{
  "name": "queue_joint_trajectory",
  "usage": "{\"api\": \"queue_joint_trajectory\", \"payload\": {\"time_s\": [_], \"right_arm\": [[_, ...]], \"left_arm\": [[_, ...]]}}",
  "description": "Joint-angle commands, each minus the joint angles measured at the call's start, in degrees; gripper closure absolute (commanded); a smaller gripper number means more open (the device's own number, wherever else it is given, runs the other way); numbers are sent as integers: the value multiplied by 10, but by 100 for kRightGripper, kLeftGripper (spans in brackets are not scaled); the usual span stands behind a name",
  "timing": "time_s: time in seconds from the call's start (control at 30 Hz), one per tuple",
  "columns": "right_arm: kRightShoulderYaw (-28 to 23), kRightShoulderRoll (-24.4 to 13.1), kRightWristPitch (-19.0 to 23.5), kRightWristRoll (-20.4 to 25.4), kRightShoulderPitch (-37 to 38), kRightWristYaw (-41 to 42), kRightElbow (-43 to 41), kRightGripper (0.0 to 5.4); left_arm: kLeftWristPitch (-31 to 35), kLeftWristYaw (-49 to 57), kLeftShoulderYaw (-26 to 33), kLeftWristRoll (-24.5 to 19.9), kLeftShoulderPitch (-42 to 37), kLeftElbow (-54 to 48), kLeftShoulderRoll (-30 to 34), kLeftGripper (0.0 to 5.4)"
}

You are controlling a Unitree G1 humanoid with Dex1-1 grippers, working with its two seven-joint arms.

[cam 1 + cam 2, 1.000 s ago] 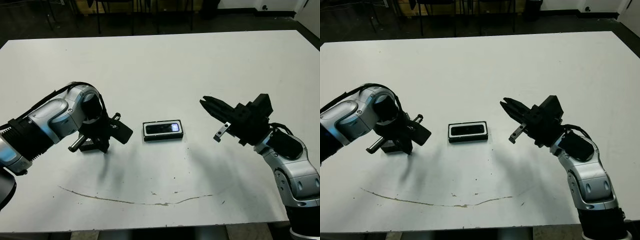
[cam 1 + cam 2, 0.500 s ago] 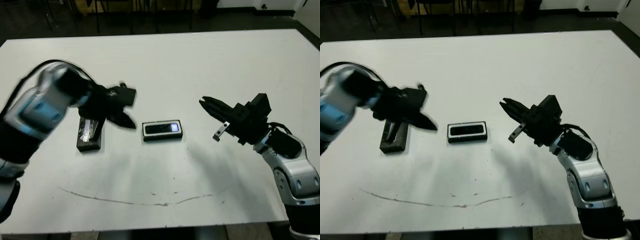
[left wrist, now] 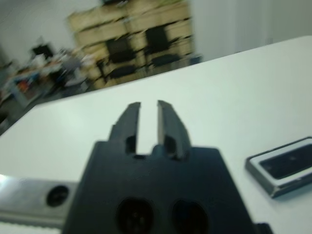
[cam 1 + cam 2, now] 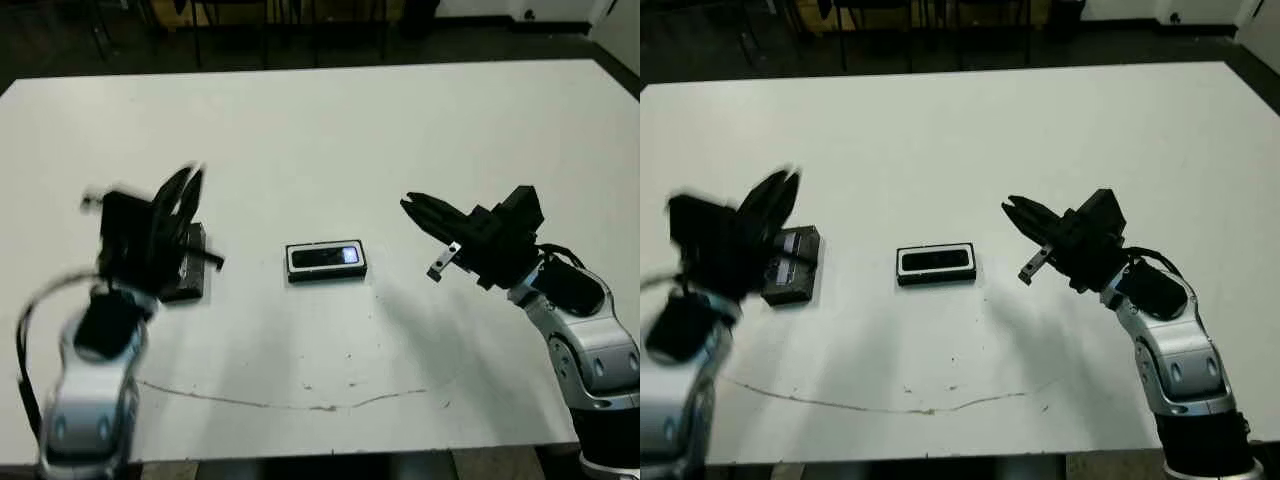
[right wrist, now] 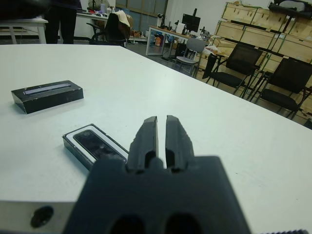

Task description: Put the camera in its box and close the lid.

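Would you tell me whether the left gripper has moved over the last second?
Yes. The left gripper has pulled back toward the table's left edge and risen off the lid, farther from the box, which has not shifted.

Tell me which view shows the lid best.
The right wrist view: the lid lies sharp and whole on the table, apart from the box. Both eye views show it partly hidden behind the blurred left end effector. The left wrist view misses it.

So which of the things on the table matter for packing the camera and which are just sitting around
For the job: camera, already in the box; lid, lying apart on the table.
Just lying about: nothing else on the table, only chairs beyond it.
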Motion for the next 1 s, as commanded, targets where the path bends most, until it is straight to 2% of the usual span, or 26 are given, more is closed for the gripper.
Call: {"api": "queue_joint_trajectory", "payload": {"time_s": [0.03, 0.13, 0.27, 0.4, 0.63, 0.73, 0.87, 1.0], "right_arm": [[7, 14, -11, -5, 4, -5, 20, 540], [11, 28, -37, -3, 3, -1, 42, 540], [10, 32, -30, -3, 7, -10, 39, 540], [7, 35, -33, 0, 11, -11, 41, 540], [2, 33, -20, 9, 20, -12, 34, 540], [2, 31, -19, 9, 20, -12, 35, 540], [3, 33, -14, 10, 22, -14, 31, 540], [3, 36, -30, 10, 21, -7, 40, 540]], "left_arm": [[23, 26, -1, 3, 26, -2, -16, 406], [29, 28, 15, -27, 31, 9, -29, 351], [37, 42, 36, -72, 17, 20, -57, 275], [40, 65, 36, -81, -2, 34, -71, 201], [47, 86, 63, -158, -28, 60, -113, 73], [57, 98, 62, -165, -31, 64, -116, 13], [68, 98, 52, -170, -26, 69, -109, 2], [77, 93, 42, -162, -19, 75, -91, 2]]}}
